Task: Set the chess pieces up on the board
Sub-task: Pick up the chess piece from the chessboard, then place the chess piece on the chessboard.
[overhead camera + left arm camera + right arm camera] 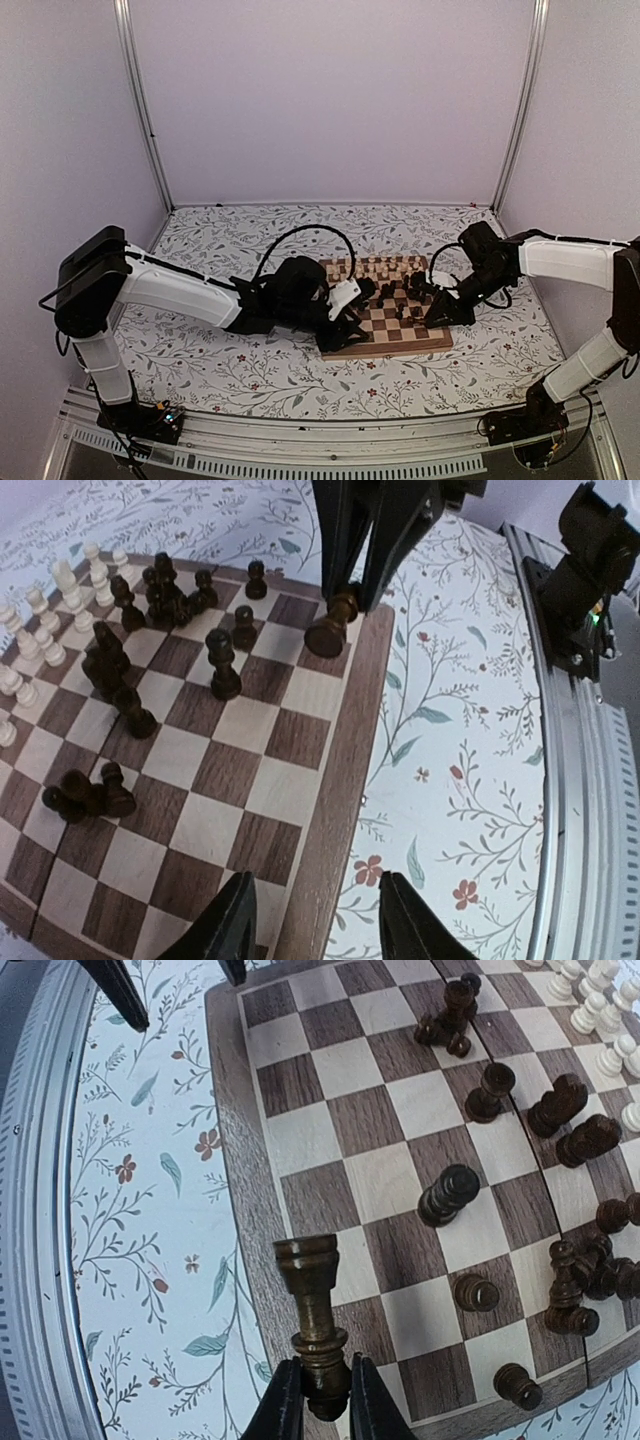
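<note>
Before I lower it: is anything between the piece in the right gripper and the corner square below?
Nothing visible. The dark piece in the right gripper is over a bare corner square of the board; the nearest pawn stands clear of it.

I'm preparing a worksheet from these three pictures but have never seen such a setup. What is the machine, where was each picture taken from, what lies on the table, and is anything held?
The machine is two white-and-black robot arms, a left arm and a right arm, bolted at the table's near edge. The wide picture comes from a camera above and behind them; the other two from a camera on each wrist, looking past that arm's pincer. On the floral-patterned table cloth lies a square wooden chessboard with light and dark brown squares. Pale cream wooden chess pieces stand grouped along one side; dark brown wooden pieces are scattered, some lying down. The right pincer is shut on a dark brown wooden piece at the board's corner. The left pincer is open, empty.
</note>
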